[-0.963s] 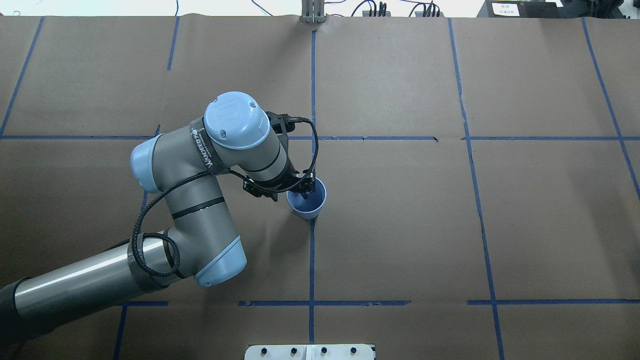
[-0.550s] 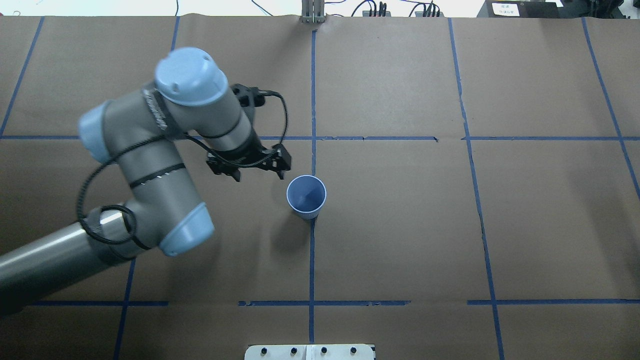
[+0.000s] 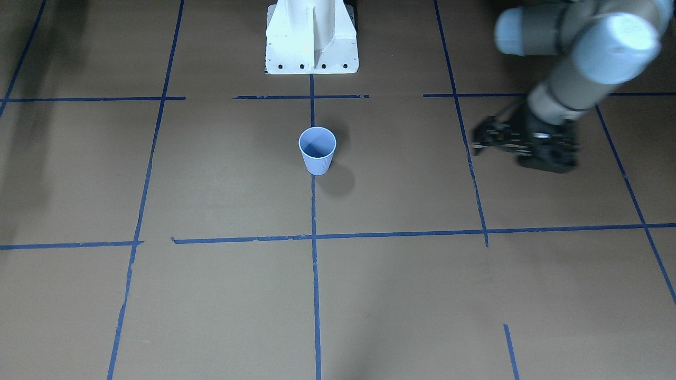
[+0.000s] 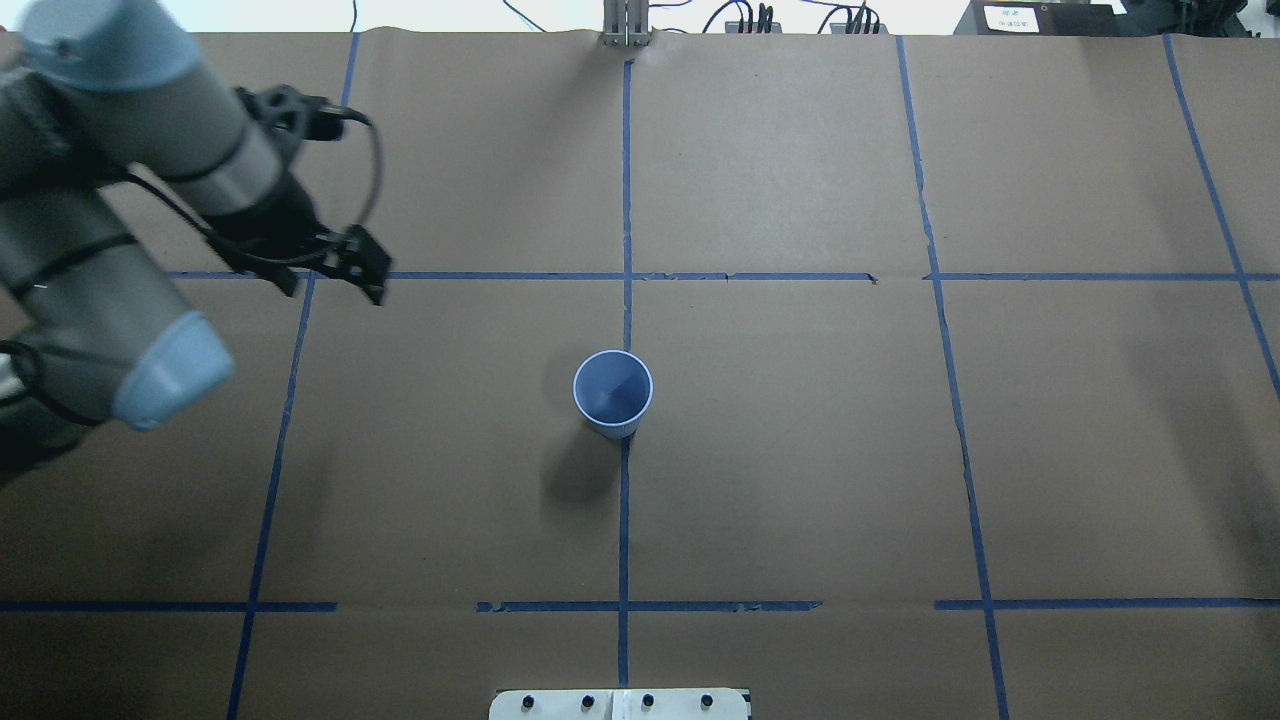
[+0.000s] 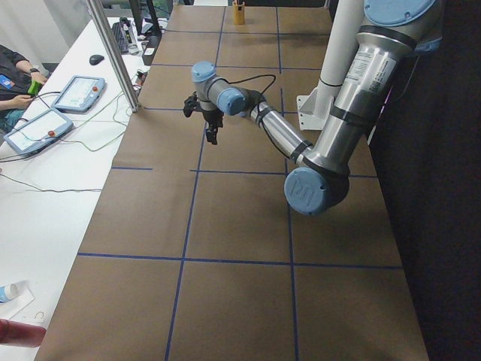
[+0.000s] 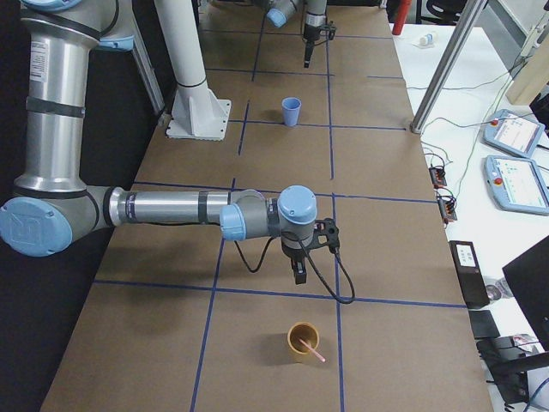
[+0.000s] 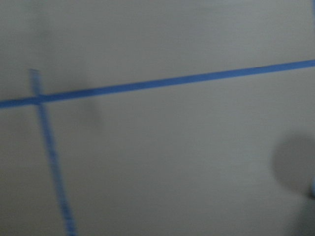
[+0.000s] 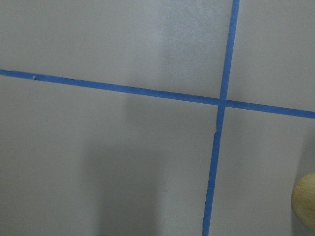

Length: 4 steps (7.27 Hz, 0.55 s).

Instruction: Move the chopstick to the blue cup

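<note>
The blue cup (image 4: 612,393) stands upright at the table's middle, also in the front-facing view (image 3: 317,150) and the right-side view (image 6: 292,111). I see no chopstick in it. A pinkish chopstick (image 6: 314,351) leans in a brown cup (image 6: 302,342) at the table's right end. My left gripper (image 4: 335,290) is open and empty, well to the left of the blue cup and above the table, but to the cup's right in the front-facing view (image 3: 515,150). My right gripper (image 6: 298,273) points down just short of the brown cup; I cannot tell whether it is open or shut.
The white robot base (image 3: 311,37) stands at the table's near edge. Blue tape lines grid the brown paper. The brown cup's rim (image 8: 305,199) shows in the right wrist view. Tablets (image 6: 515,163) and cables lie on the side table beyond the far edge.
My left gripper was at the blue cup's rim a second ago. It has drawn away to the left and farther back. The cup has not moved.
</note>
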Each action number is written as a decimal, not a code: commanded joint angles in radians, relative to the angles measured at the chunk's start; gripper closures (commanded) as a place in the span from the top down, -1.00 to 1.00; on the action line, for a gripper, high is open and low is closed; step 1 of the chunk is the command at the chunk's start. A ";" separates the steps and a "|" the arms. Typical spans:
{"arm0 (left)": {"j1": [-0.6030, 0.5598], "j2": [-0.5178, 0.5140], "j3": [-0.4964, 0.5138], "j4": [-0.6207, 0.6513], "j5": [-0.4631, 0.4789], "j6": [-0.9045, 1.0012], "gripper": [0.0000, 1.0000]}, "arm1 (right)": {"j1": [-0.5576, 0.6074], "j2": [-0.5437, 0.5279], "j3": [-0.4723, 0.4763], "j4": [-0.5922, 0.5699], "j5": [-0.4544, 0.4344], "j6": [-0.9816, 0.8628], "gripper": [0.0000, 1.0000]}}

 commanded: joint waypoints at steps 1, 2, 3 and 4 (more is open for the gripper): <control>-0.232 0.205 0.016 0.002 -0.010 0.350 1.00 | -0.002 -0.001 -0.004 0.006 0.006 0.025 1.00; -0.327 0.261 0.063 0.001 -0.014 0.457 1.00 | 0.001 -0.014 -0.001 0.008 0.005 0.010 1.00; -0.410 0.307 0.125 -0.011 -0.063 0.523 1.00 | 0.021 -0.035 -0.005 0.008 0.003 -0.032 1.00; -0.442 0.354 0.156 -0.014 -0.072 0.539 1.00 | 0.061 -0.053 -0.022 0.006 -0.007 -0.088 1.00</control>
